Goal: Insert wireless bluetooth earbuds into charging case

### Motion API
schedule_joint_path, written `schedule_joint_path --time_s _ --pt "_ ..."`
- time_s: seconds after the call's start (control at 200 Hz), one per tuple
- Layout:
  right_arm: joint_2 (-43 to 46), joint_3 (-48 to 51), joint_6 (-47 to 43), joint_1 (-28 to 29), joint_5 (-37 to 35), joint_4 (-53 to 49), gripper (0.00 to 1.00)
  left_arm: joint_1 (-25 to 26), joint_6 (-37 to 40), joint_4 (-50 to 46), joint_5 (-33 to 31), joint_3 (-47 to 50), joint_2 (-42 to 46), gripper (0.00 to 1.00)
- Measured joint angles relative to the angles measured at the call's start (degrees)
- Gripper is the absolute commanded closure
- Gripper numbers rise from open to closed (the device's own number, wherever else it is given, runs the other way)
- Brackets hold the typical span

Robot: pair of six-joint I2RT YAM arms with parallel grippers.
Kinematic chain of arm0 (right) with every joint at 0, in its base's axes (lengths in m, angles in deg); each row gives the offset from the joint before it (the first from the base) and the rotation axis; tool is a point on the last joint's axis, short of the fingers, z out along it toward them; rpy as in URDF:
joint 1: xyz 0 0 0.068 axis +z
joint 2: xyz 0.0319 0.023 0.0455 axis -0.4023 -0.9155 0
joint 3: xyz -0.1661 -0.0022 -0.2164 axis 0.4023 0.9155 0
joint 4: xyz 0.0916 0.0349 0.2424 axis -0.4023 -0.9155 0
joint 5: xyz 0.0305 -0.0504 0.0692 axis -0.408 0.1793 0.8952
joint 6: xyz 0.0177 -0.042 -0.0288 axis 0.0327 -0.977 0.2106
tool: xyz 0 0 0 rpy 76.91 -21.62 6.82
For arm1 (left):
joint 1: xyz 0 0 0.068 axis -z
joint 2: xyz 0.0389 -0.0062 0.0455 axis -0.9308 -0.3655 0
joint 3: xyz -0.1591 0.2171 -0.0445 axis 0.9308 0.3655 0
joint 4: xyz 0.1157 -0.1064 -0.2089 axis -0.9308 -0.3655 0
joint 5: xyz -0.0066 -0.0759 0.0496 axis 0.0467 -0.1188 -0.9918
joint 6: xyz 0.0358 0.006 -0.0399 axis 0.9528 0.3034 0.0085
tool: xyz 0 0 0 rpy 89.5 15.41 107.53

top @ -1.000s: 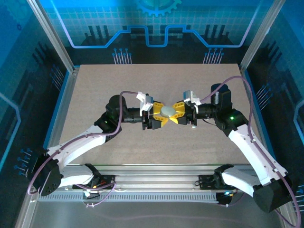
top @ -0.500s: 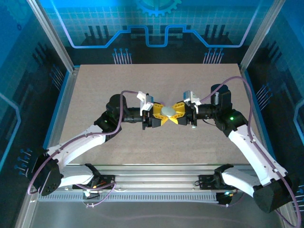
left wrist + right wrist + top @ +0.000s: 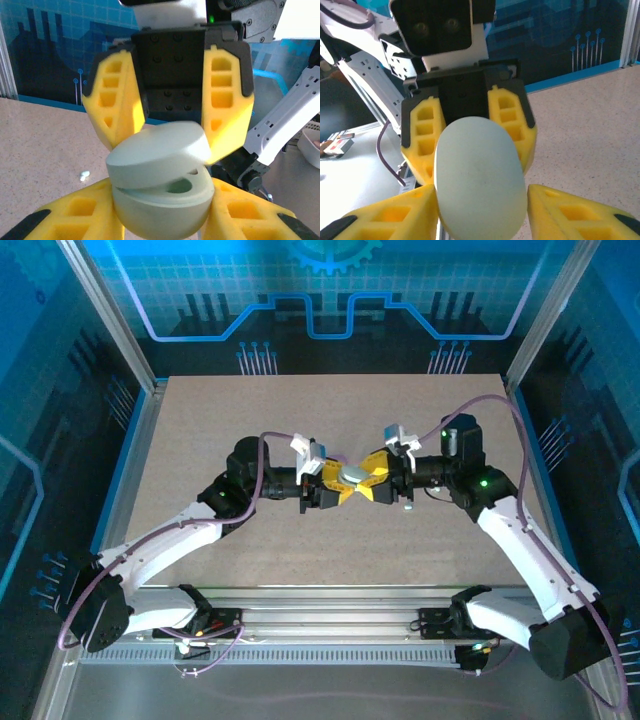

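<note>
The charging case [image 3: 160, 200] is held above the middle of the desk [image 3: 200, 430], gripped by the left jaws on its lower shell and by the right jaws on its lid [image 3: 157, 152]. The lid is tilted ajar and one empty socket [image 3: 180, 186] is exposed. A tiny pale nub, judged to be an earbud [image 3: 84, 175], lies on the desk well apart from the case. Opening is judged nearly done; picking up and seating the earbuds are left.

I see the case [image 3: 352, 473] over mid-table [image 3: 300, 410], between my left gripper [image 3: 339, 485] on its left and right gripper [image 3: 371, 477] on its right. One earbud [image 3: 84, 175] lies on the table, apart.
</note>
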Motion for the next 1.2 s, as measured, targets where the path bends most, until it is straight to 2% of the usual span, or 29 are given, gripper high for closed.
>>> schedule_joint_path --time_s 0.43,0.715,0.815,0.91,1.041,1.121,1.201 --pt "0.02 -0.42 3.15 -0.59 -10.43 1.57 0.45 0.59 -0.85 2.73 0.76 1.4 0.0 0.67" --pt "1.66 -1.27 6.64 -0.61 -14.45 1.51 0.35 0.66 -3.43 10.12 -4.09 7.04 0.0 0.68" --pt "4.37 -2.49 9.25 -0.72 -19.06 0.37 0.32 0.66 -4.33 12.59 -6.43 8.98 0.0 0.68" --pt "7.58 -3.39 12.33 -1.22 -26.69 -1.57 0.33 0.66 -4.68 15.39 -8.72 10.49 0.0 0.68" --pt "9.18 -3.72 18.49 -4.44 -38.95 -7.13 0.42 0.66 -4.7 17.79 -11.1 12.11 0.15 0.68" --pt "6.91 -3.26 22.67 -8.68 -43.23 -11.37 0.47 0.66 -4.7 18.67 -11.85 12.5 0.28 0.68" --pt "2.43 -1.44 26.82 -13.18 -44.37 -14.84 0.5 0.66 -4.7 19.04 -12.55 12.66 0.68 0.68"
